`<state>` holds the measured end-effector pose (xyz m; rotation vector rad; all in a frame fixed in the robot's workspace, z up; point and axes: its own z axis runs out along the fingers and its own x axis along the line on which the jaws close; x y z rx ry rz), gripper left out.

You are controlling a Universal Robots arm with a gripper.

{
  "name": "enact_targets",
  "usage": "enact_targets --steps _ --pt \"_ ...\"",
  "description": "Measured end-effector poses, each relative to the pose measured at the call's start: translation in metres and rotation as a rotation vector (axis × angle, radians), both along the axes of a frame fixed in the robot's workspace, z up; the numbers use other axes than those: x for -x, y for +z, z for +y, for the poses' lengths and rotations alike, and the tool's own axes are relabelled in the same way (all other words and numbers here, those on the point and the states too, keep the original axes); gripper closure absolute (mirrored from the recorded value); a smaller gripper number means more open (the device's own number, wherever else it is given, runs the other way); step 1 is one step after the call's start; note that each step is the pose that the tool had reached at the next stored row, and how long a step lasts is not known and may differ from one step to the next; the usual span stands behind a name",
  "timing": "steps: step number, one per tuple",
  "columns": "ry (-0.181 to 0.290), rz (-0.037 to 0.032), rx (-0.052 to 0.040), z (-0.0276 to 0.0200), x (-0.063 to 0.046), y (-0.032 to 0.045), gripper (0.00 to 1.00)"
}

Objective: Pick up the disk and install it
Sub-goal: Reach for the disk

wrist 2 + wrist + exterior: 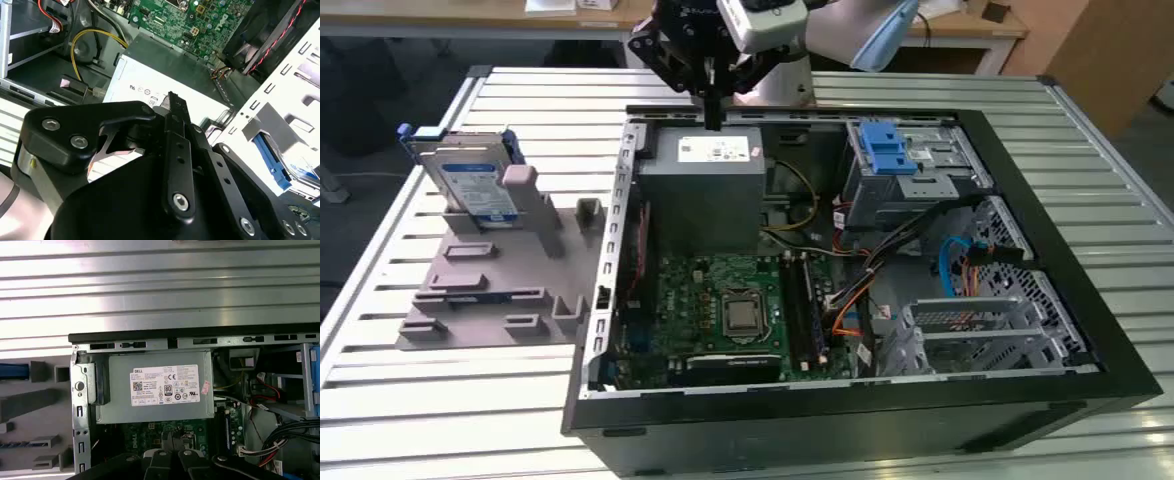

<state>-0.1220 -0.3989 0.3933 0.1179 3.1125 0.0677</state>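
My pincer (714, 120) hangs with its two fingers pressed together and nothing between them, its tip just above the far edge of the grey power supply box (707, 180); in the second wrist view the closed fingers (172, 107) stand in front of that box's white sticker, and in the first wrist view they (172, 439) sit over the green motherboard.

The disk (470, 180) is well apart from me, towards the exterior view's left, outside the computer case (854, 420); it stands upright on its edge in a grey plastic fixture (480, 300), silver with a white-and-blue label and a blue bracket round it; nothing touches it but the fixture.

The fixture lies flat on the slatted metal table (547, 100), just beside the case's side wall; the case lies open on its side, with the power supply at the far corner nearest the fixture, the motherboard (720, 300) below it, and the silver drive cage (907, 165) with its blue latch towards the exterior view's right; coloured cables run between cage and board.
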Motion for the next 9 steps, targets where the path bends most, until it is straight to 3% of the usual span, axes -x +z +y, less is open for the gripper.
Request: enact_targets --steps 9 --pt "0.0 0.0 0.0 0.0 0.0012 0.0 0.89"
